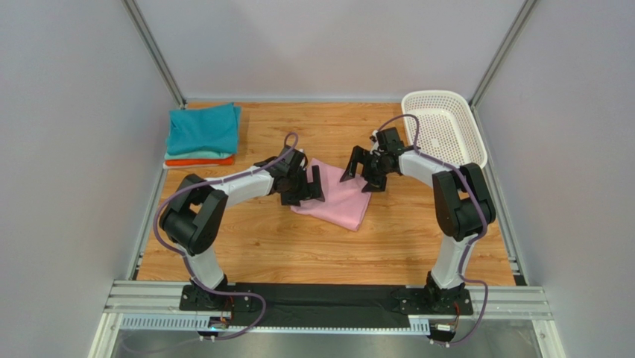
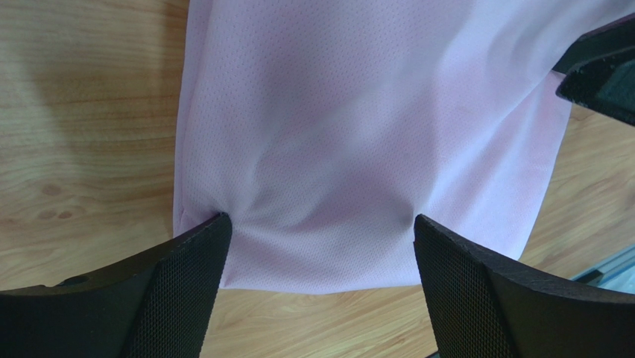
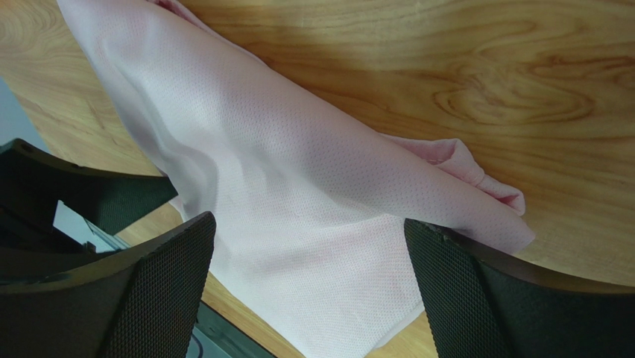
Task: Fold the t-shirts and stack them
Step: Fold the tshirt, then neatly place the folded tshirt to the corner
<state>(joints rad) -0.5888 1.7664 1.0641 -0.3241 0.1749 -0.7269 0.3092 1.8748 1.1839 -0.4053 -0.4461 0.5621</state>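
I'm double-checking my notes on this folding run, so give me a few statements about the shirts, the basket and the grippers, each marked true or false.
1. The pink t-shirt lies on the table, apart from the stack. True.
2. The left gripper is shut on the pink t-shirt. False: it is open, with cloth showing between its fingers.
3. A teal t-shirt tops the stack. True.
4. The white basket stands at the far left corner. False: it stands at the far right.
5. The right gripper is open over the pink t-shirt. True.
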